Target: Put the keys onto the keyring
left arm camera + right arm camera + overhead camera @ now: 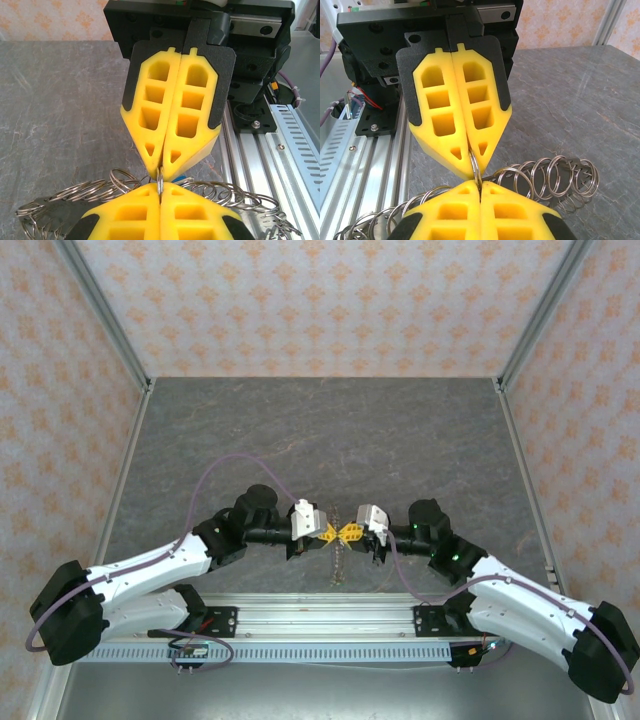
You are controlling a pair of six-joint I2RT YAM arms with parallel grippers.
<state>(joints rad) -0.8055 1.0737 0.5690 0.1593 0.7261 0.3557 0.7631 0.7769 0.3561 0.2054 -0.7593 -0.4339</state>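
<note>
My left gripper (328, 533) and right gripper (350, 533) meet tip to tip above the near part of the table. Both are shut on the same silvery ring (160, 181) of the keyring (338, 565), a string of linked metal rings that trails from the tips toward the near rail. In the left wrist view my left gripper (160, 189) pinches the ring from below and the right gripper (163, 171) from above. In the right wrist view the right gripper (480, 184) faces the left gripper (472, 167), with the ring (476, 169) between. A blue sliver (181, 179) peeks behind the tips; the keys themselves are hidden.
An aluminium rail (330, 620) with the arm bases runs along the near edge, on the near side of the grippers (260, 160) (370, 165). Grey stone-patterned table (320, 430) stretches to patterned walls on three sides. A purple cable (225, 465) arcs over the left arm.
</note>
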